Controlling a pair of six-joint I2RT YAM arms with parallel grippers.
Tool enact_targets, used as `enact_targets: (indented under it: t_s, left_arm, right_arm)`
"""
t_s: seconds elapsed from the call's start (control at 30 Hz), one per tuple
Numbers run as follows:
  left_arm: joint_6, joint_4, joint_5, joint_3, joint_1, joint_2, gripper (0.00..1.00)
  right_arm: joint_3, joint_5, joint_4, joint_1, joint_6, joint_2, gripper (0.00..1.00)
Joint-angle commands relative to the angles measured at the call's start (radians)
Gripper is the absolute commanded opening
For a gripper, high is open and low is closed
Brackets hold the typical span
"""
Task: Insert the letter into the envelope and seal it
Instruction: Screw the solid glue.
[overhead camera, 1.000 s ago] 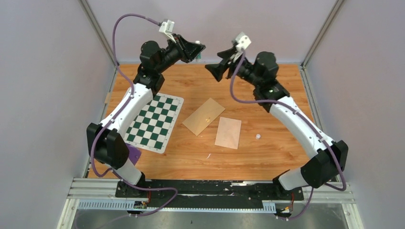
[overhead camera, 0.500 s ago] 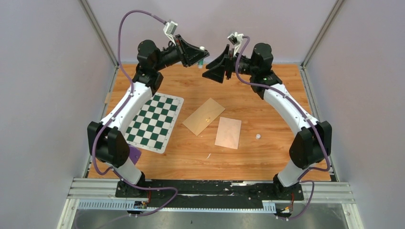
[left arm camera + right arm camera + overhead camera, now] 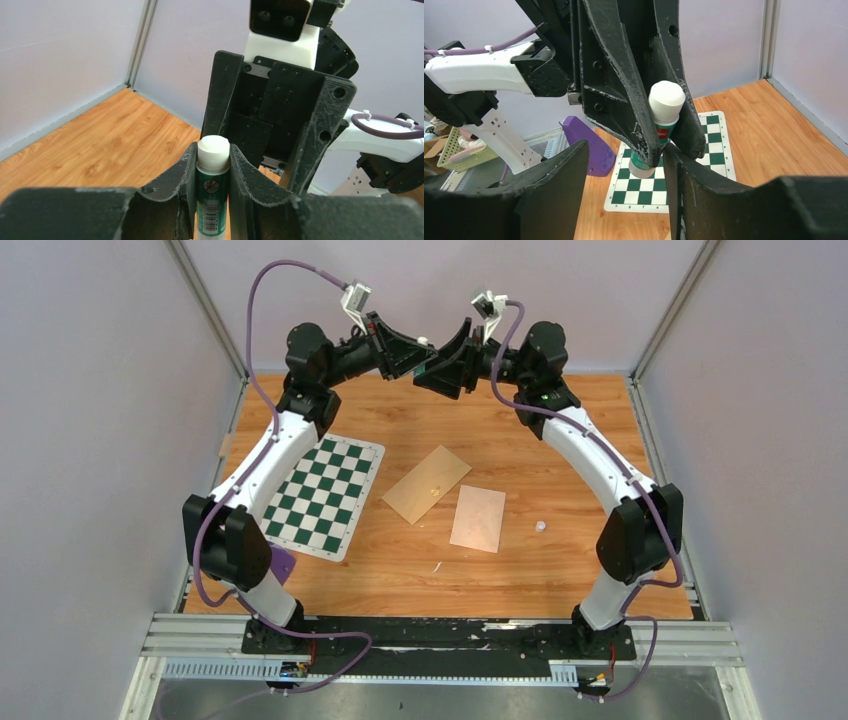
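Up at 12 o'clock the left gripper [image 3: 213, 151] squeezes the glue stick [image 3: 212, 187] and the right gripper [image 3: 624, 150] is closing around it, so a crooked grab could knock it loose, while the letter [image 3: 478, 518] lies flat on the table [image 3: 560, 575], just toward 5 o'clock from the middle

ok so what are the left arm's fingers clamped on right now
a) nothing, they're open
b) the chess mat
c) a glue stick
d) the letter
c: the left wrist view shows a white-capped, green-labelled glue stick pinched upright between the left fingers.
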Motion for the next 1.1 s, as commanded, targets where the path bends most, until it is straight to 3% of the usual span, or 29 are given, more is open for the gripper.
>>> enact_targets:
  t_s: [0.0,0.1,0.3,0.33,0.4,0.43,0.5,1.07]
  left_arm:
    - [-0.007,0.046,0.016,0.051,-0.001,-0.001,0.00]
    - [-0.004,0.048,0.022,0.054,-0.002,0.000,0.00]
    - [0.003,0.036,0.024,0.056,-0.002,0.002,0.00]
    - [0.006,0.029,0.018,0.056,-0.002,0.002,0.00]
    - [0.035,0.008,0.014,0.054,-0.001,-0.004,0.17]
    - [0.057,-0.003,0.016,0.050,0.000,-0.008,0.33]
    - [0.069,-0.009,0.033,0.041,0.006,-0.013,0.44]
    - [0.078,-0.015,0.110,0.025,0.031,-0.030,0.41]
  right_arm:
    - [0.053,-0.007,0.053,0.015,0.030,0.036,0.54]
    - [0.064,-0.003,0.049,0.018,0.028,0.047,0.45]
    - [0.074,0.023,0.034,0.018,-0.014,0.049,0.01]
    - [0.076,0.035,0.021,0.018,-0.032,0.045,0.00]
    - [0.087,0.050,-0.013,0.017,-0.074,0.040,0.00]
    - [0.090,0.053,-0.027,0.017,-0.094,0.038,0.00]
    - [0.094,0.056,-0.036,0.014,-0.111,0.033,0.00]
    - [0.072,0.071,-0.068,0.011,-0.139,0.010,0.00]
